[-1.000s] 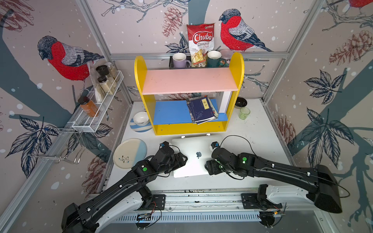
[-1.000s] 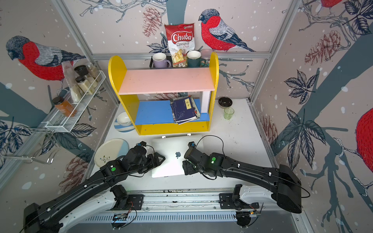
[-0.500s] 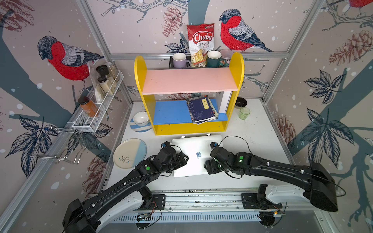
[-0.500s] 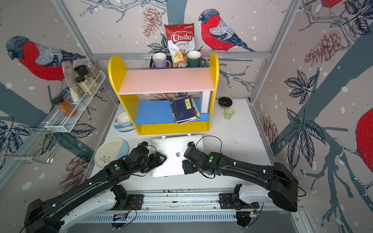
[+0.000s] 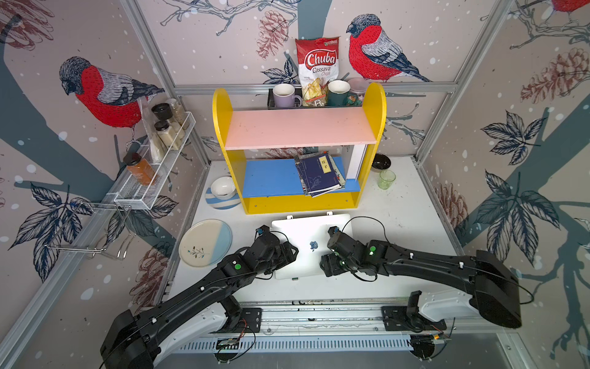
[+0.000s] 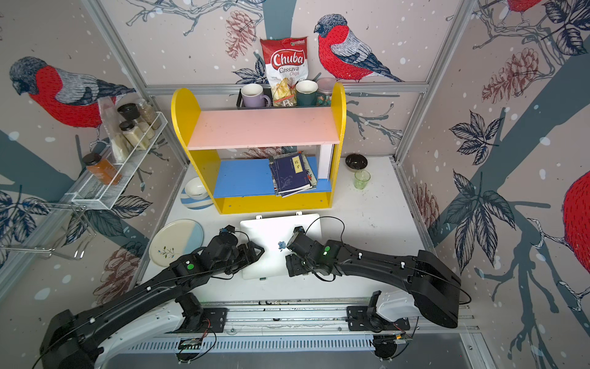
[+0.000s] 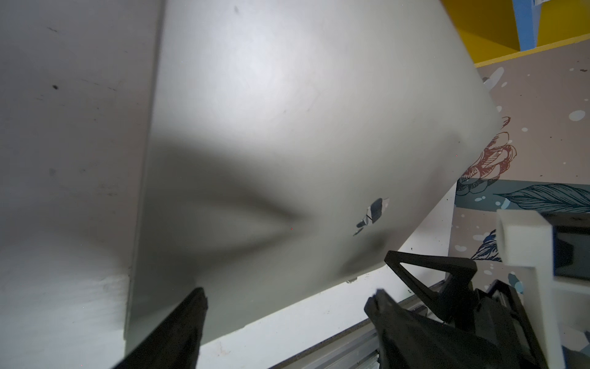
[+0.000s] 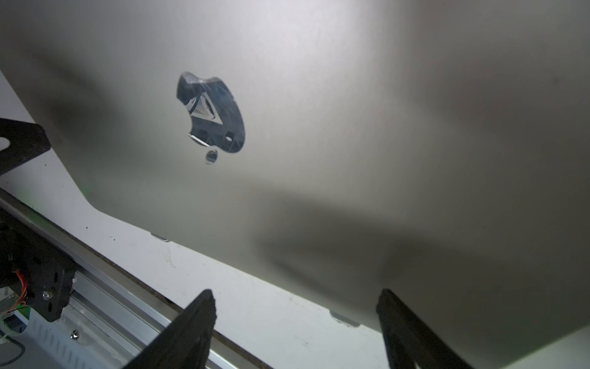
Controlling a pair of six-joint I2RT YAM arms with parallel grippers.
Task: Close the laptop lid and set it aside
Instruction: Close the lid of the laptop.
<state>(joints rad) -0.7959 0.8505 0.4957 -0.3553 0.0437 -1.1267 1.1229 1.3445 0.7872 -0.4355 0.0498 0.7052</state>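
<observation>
I see the laptop (image 5: 311, 230) lying on the counter (image 5: 399, 223), just in front of the yellow shelf (image 5: 300, 204). The laptop lid (image 6: 274, 230) faces up, with the apple logo (image 8: 210, 115) in the middle. It looks folded down, but I cannot tell if it is shut all the way.

The left end effector (image 7: 287, 306) hangs over one side of the lid and the right end effector (image 8: 295, 303) over the other side. Both stand wide apart and hold nothing.

I think the laptop is thin, stiff and a bit heavy. The metal looks smooth, so it could slip. The screen inside could crack, so I would not press hard on the middle. I would take it by the two side edges, one end effector on each, and keep it flat.

Both top views show me the whole place: the shelf close behind and a plate (image 5: 206, 242) off to the left. But the arms hide the fingertips there. The wrist views show the open jaws and the near edge of the laptop up close, but not where I could put it
</observation>
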